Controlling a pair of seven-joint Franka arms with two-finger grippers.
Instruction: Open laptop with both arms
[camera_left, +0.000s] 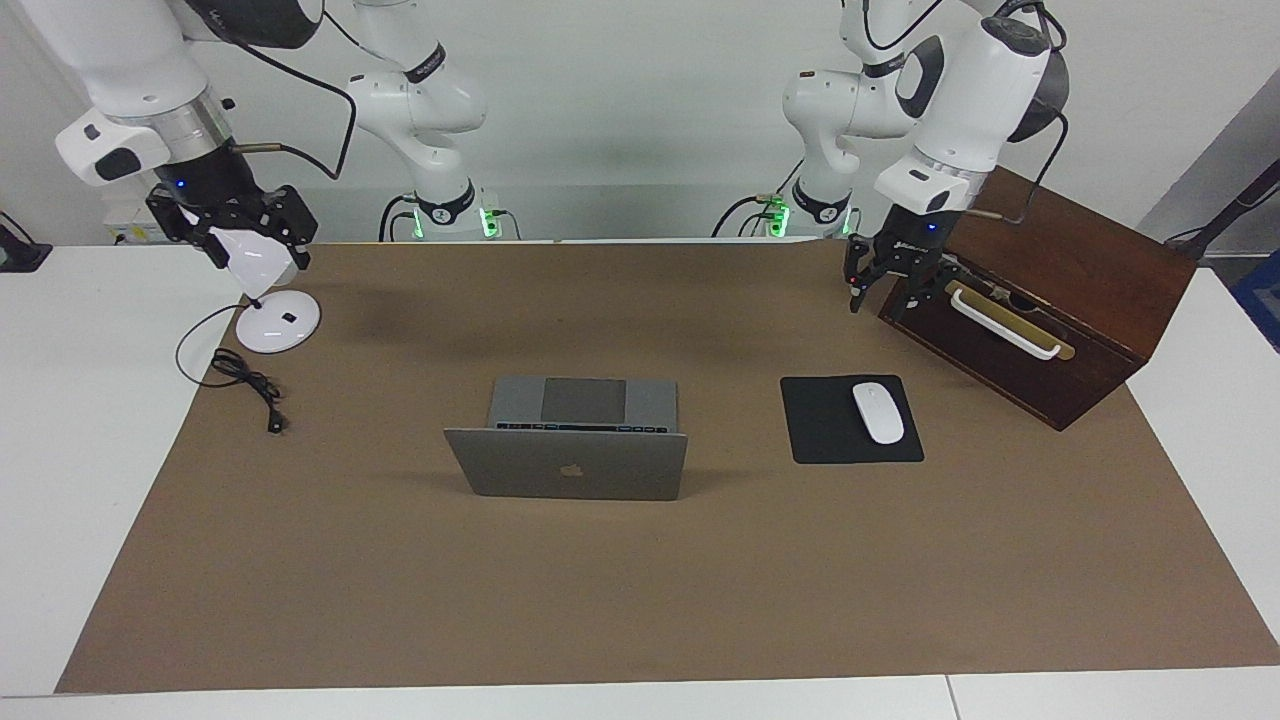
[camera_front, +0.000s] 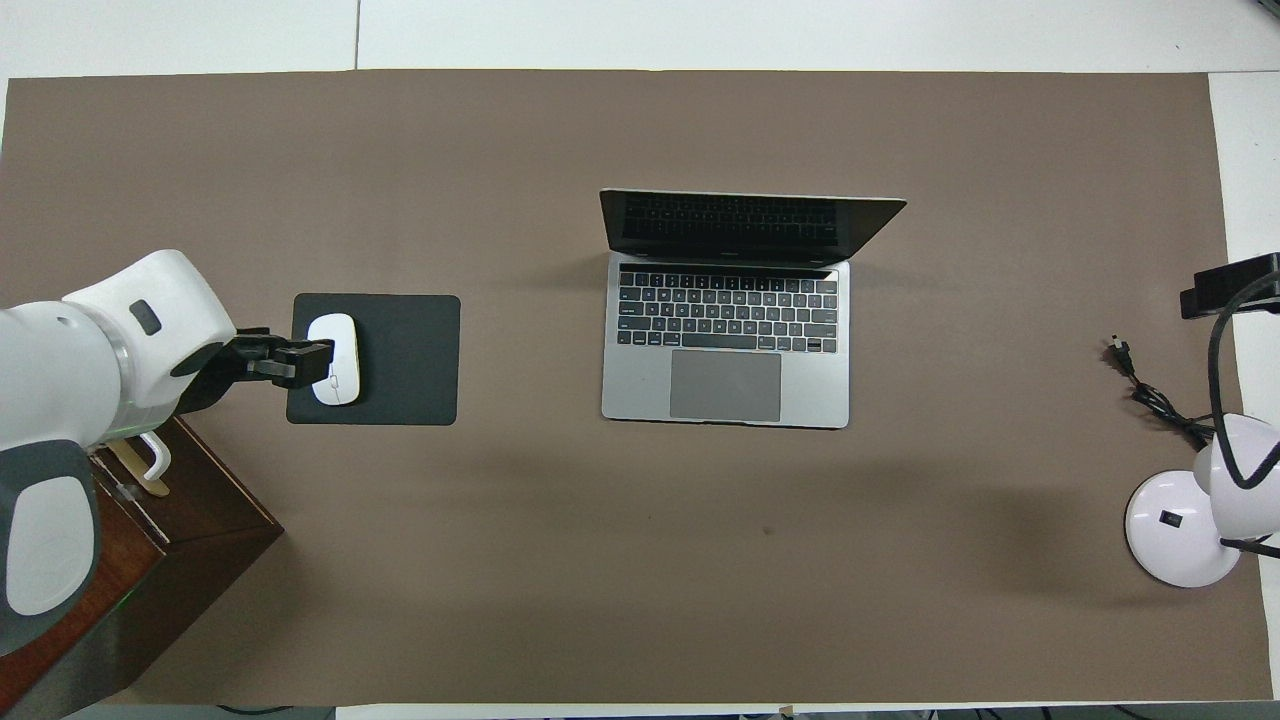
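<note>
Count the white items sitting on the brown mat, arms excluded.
2. The mouse lies on the black mousepad, toward the left arm's end. The lamp base stands at the right arm's end, nearer the robots.

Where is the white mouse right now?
The white mouse lies on the black mousepad, between the open laptop and the wooden box, toward the left arm's end.

1. The laptop (camera_left: 570, 440) stands open mid-mat.
2. The left gripper (camera_left: 885, 293), fingers spread, hangs beside the wooden box (camera_left: 1040, 295).
3. The right gripper (camera_left: 232, 232) hangs over the white lamp (camera_left: 268, 300).
</note>
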